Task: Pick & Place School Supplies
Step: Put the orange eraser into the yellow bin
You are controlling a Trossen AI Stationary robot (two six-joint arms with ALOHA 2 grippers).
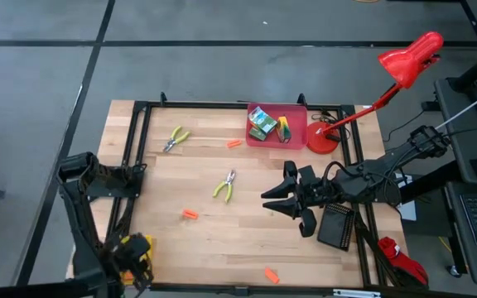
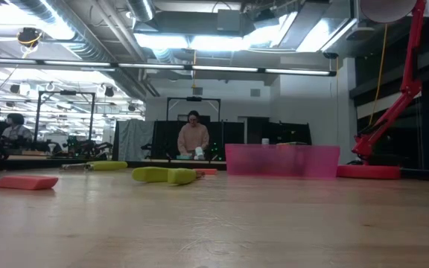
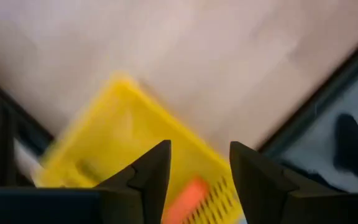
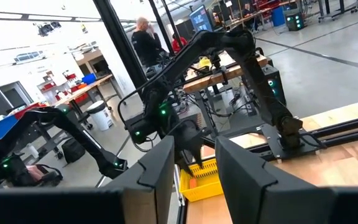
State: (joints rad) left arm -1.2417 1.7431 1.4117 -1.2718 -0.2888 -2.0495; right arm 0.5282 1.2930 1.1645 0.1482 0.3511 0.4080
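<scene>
Orange stick [image 3: 184, 200] lying in yellow bin [image 3: 129, 124], straight below left gripper [image 3: 199, 180], fingers apart and empty. Looks like a drop just made; next needs another pick. Pliers [image 1: 225, 185] out in front of right gripper [image 1: 292, 201], also spread and empty, just short of them. More sticks [image 1: 190, 214] scattered beyond. Crayon boxes [image 1: 262, 122] already in red bin [image 1: 296, 132]. Nothing blocking the pliers; lamp [image 1: 387, 83] off to the side.

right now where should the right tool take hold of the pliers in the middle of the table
Probably across the two yellow-green handles of the middle pliers, coming straight down from above. They lie flat on the table, handles spread toward the front-left, metal nose pointing toward the red bin. The right tool hangs open nearby, nothing crowding them.
</scene>
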